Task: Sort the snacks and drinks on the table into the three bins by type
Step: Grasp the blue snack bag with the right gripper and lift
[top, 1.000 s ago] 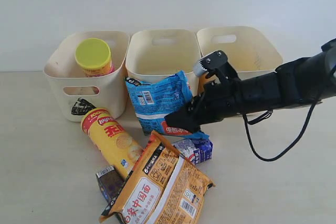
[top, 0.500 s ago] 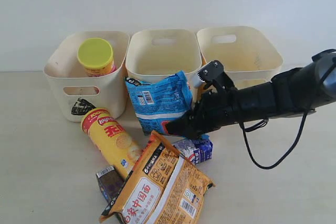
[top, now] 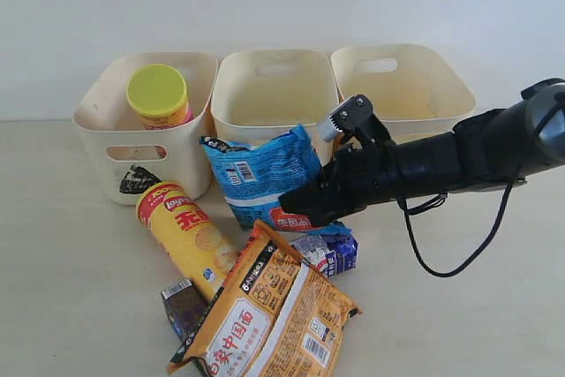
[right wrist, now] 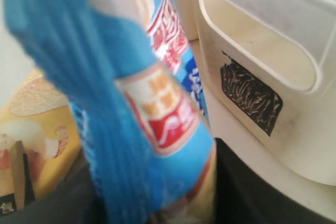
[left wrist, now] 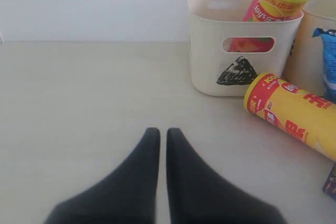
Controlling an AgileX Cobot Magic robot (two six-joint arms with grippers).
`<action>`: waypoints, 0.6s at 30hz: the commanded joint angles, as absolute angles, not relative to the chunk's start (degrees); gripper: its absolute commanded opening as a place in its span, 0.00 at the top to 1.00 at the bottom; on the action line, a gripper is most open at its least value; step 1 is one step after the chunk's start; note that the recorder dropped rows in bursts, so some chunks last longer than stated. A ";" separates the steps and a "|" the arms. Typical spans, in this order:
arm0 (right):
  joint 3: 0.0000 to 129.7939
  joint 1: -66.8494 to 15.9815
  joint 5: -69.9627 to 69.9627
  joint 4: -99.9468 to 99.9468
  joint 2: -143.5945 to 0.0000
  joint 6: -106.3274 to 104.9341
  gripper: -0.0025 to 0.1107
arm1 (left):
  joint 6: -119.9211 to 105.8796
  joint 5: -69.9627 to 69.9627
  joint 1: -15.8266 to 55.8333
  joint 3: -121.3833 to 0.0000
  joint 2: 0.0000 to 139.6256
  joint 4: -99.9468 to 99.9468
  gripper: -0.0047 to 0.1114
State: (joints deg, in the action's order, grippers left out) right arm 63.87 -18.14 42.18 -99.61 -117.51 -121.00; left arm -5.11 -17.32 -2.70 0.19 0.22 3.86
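Shifted toward 9 o'clock since prior frame: blue bag (top: 263, 172). Right gripper (top: 296, 207) clamped on its lower corner. Bag stands at 6 o'clock of middle bin (top: 234, 86). Left gripper (left wrist: 163, 132) closed, empty, over table (left wrist: 79, 103).

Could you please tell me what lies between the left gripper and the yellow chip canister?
Nothing but bare table lies between the left gripper and the yellow chip canister; the left wrist view shows that stretch clearly.

Lay's logo on yellow canister (top: 187, 237) & pink canister (left wrist: 273, 3); 中国 on orange bag (top: 274, 315).
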 commanded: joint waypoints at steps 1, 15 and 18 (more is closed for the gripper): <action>64.08 -17.75 42.87 -99.95 -117.22 -120.95 0.82 | -4.53 -16.50 -2.83 0.00 0.00 4.02 0.93; 64.08 -17.75 42.87 -97.03 -111.94 -115.21 0.98 | -4.53 -16.50 -2.83 0.00 0.00 4.02 0.93; 64.08 -17.75 42.87 -92.78 -109.10 -111.56 0.98 | -4.53 -16.50 -2.83 0.00 0.00 4.02 0.93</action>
